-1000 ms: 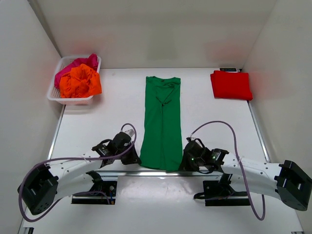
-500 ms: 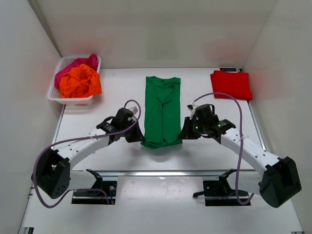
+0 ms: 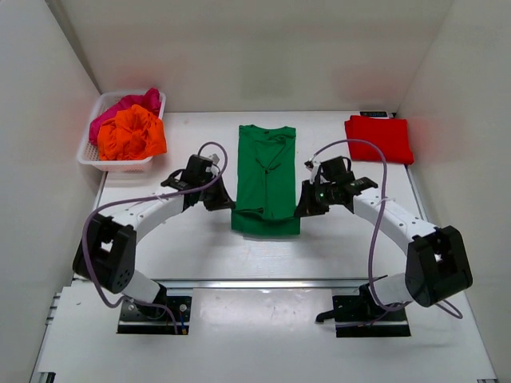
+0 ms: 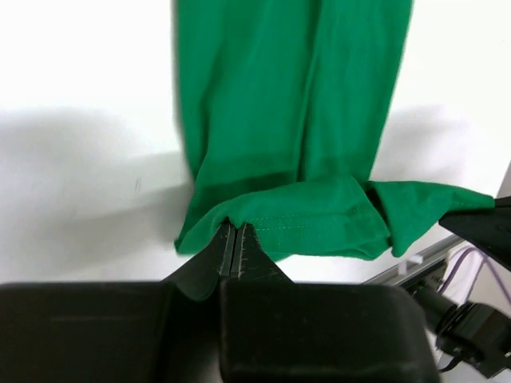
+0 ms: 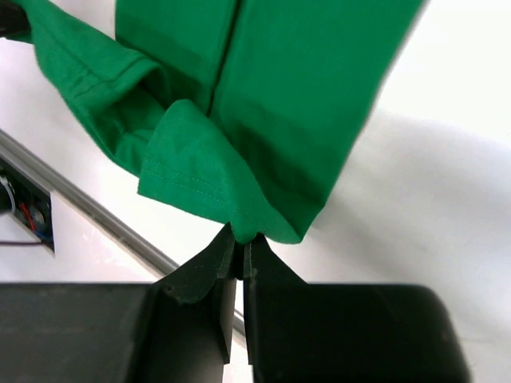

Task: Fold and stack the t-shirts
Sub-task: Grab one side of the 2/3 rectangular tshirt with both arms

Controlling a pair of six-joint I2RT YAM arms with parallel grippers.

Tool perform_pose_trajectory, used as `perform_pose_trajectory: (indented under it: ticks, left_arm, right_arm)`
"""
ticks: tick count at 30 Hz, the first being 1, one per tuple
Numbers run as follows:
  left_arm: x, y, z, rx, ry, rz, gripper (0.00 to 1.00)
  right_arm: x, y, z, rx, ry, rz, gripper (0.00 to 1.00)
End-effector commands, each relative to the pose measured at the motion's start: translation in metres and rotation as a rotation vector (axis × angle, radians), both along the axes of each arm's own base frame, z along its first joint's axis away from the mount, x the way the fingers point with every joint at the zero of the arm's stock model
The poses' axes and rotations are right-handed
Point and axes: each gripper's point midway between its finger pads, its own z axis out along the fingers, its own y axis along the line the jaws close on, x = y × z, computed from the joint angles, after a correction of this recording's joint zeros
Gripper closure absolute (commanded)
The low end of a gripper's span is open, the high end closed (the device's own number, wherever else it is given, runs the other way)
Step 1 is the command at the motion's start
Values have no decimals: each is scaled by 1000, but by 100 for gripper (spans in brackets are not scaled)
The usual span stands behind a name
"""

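We had the green shirt (image 3: pixel 266 179) lying lengthwise in the middle of the table (image 3: pixel 184 239), with its collar toward the far wall. Both claws were pinched tight on its bottom hem. The left claw (image 4: pixel 237 239) held the left corner and the right claw (image 5: pixel 239 247) the right corner, each with its jaws closed and cloth caught between them.

A second earlier those corners had been down at the near edge of the table, and half a second earlier they were partway up. Now we had carried them further toward the collar, so the lower part of the shirt was doubled over itself and the strip looked much shorter. The hem sagged a little between the two claws.

We judged this fold only partly made, since the hem had yet to be laid flat and released.

A red shirt (image 3: pixel 378 138) lay folded at the far right corner, likely the place for the stack. An orange shirt (image 3: pixel 132 134) and a pink shirt (image 3: pixel 120 105) sat crumpled in the basket (image 3: pixel 112 165) at the far left.
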Motion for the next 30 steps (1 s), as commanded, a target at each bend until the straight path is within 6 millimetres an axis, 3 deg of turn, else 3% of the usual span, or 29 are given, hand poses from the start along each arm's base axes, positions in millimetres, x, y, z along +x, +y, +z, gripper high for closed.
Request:
perform_pose_trajectory:
  ticks: [1,8,16,30]
  left_arm:
    - [30,-13,26,-52,-92,-33,100]
    - [56,-17,20,-54,-80,-39,100]
    - [83,0,14,-49,-84,3,100]
    - [127,-14,15,-68,-110,-17,100]
  right_arm:
    - [23,0,17,11,-68,6,100]
    - [50,-9,14,10,-75,-17,100]
    - [82,-4,14,21,-100,-1,100]
    - [127,0,3,-4,-106,18,99]
